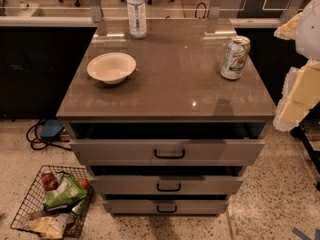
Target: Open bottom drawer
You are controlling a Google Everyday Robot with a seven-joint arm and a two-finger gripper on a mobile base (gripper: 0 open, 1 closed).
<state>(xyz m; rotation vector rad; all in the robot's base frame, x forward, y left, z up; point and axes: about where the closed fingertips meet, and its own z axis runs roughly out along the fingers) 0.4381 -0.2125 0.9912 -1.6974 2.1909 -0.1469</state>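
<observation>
The bottom drawer [165, 206] sits lowest in the cabinet front, close to the floor, with its small black handle [166, 209] at the middle of the panel. Only a thin dark strip shows above its front and none of its inside is visible, so it looks shut or barely out (the top drawer [167, 151] and the middle drawer [167, 185] show wider dark gaps above theirs). The tool [294, 106] is at the right edge of the view, a pale shape beside the worktop's [170, 84] right side, well above and well apart from the handle. It is wide open. Judging from this, the task is hardly begun: the reach down to the handle, the grasp and the pull all seem left to do. A bowl [111, 67], a bottle [136, 11] and a can [235, 58] stand on the worktop.
</observation>
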